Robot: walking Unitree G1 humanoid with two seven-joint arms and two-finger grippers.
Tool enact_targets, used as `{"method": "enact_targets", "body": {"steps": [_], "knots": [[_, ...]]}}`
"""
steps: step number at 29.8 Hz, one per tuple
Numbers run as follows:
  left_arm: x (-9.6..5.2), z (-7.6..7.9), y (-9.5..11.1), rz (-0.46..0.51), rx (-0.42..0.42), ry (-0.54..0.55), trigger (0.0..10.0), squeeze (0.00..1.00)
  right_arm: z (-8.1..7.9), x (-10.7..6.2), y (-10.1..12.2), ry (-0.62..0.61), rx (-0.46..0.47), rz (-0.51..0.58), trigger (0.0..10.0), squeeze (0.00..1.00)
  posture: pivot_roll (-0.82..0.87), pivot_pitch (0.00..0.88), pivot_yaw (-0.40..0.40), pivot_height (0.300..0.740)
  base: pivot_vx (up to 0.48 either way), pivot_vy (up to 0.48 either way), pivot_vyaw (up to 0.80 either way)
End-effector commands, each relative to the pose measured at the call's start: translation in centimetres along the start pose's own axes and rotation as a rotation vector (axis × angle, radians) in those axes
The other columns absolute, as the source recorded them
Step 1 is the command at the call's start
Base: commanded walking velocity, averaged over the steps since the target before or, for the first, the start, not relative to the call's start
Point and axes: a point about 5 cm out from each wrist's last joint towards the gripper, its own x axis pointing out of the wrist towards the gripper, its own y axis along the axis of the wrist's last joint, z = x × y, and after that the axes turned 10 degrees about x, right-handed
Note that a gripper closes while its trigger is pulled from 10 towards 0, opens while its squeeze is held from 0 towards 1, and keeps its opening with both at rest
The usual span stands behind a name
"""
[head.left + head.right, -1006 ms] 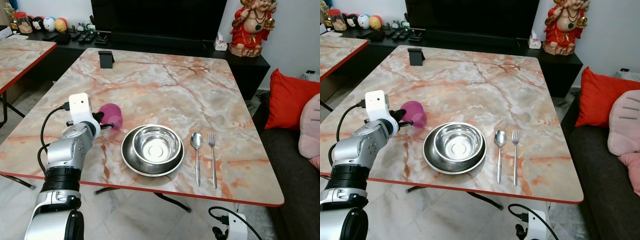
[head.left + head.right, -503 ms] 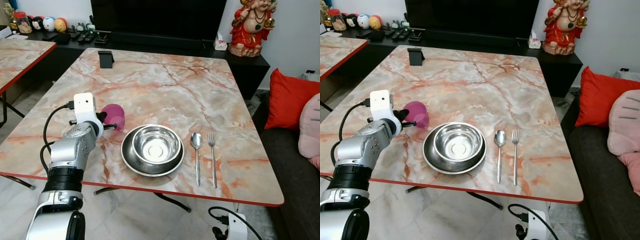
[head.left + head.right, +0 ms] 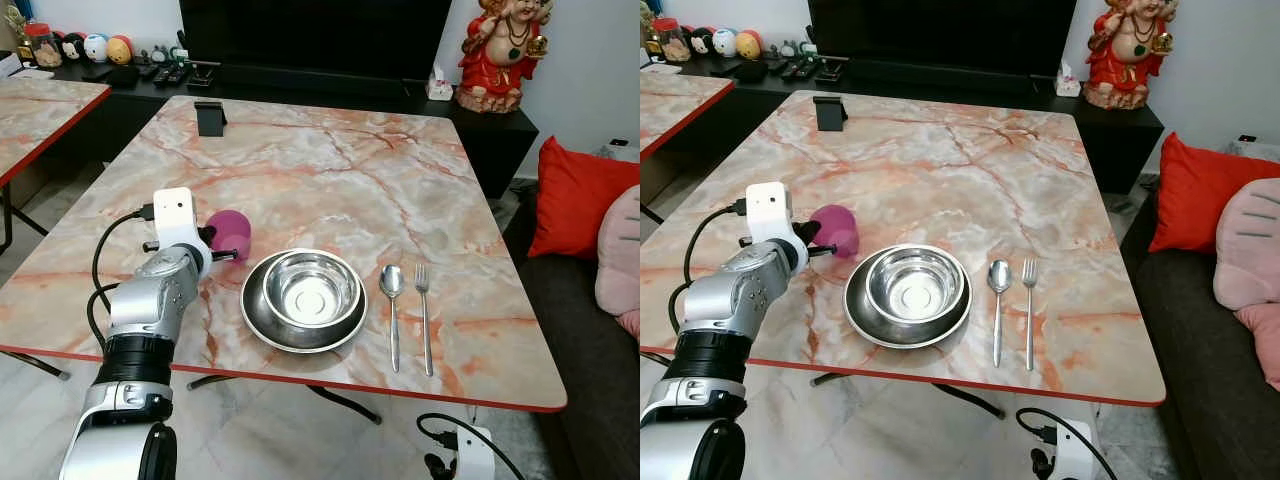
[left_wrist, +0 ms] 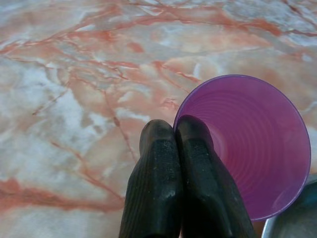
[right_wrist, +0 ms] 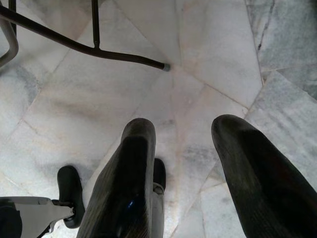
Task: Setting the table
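Purple cup (image 3: 229,233) sits on the marble table (image 3: 330,170) at about nine o'clock of the steel bowl (image 3: 310,286), which nests in a wider steel plate (image 3: 258,318); cup and plate lie just beside each other. The left gripper (image 4: 174,130) has its two black fingers (image 4: 157,163) pressed together, pinching the cup's rim (image 4: 179,110), one finger inside the mouth and one outside. At three o'clock of the bowl a spoon (image 3: 392,302) and a fork (image 3: 424,310) lie side by side, handles toward the near table edge. The right gripper (image 5: 183,148) hangs low over the tiled floor (image 5: 208,59) with its fingers spread apart, holding nothing
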Motion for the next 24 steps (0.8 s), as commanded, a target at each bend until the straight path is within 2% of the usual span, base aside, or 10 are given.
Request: {"method": "enact_targets", "body": {"steps": [1, 24], "knots": [[0.05, -0.21, -0.41, -0.017, 0.011, 0.018, 10.0, 0.00, 0.30, -0.08, -0.20, -0.008, -0.005, -0.009, 10.0, 0.00, 0.09, 0.000, -0.067, 0.740, 0.000, 0.000, 0.00], [0.14, -0.14, -0.87, -0.035, -0.010, 0.022, 10.0, 0.00, 0.35, -0.08, -0.14, -0.006, -0.010, -0.010, 10.0, 0.00, 0.09, 0.000, -0.070, 0.740, 0.000, 0.000, 0.00]]}}
